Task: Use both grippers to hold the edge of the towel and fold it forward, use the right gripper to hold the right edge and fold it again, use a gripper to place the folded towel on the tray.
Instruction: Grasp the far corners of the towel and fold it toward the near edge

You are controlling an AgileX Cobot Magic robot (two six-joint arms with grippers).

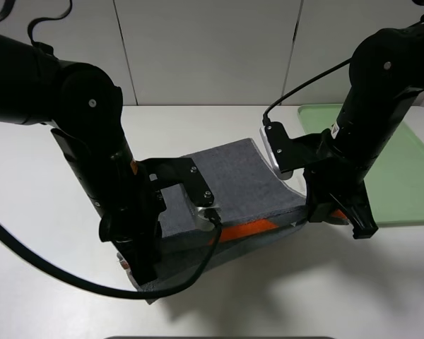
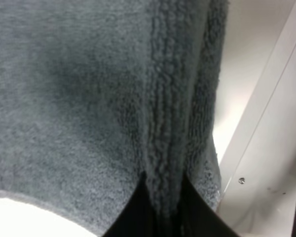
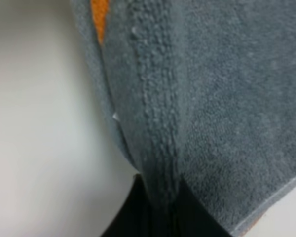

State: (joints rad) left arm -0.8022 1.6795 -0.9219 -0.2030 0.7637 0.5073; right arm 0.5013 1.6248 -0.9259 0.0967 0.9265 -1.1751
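Left wrist view, nubbly dark grey terry towel (image 2: 89,98), ribbed hem (image 2: 165,123), left gripper (image 2: 162,212) clamped on towel, right gripper (image 3: 160,207) likewise clamped, orange patch (image 3: 99,17) nearby

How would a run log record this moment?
first fold | left end effector: shut on towel | right end effector: shut on towel | edge lifted

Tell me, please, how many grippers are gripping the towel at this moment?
2. The left gripper pinches the towel at its lifted near-left corner; the right gripper pinches the lifted near-right corner, close to the tray. Both grips show in the wrist views.
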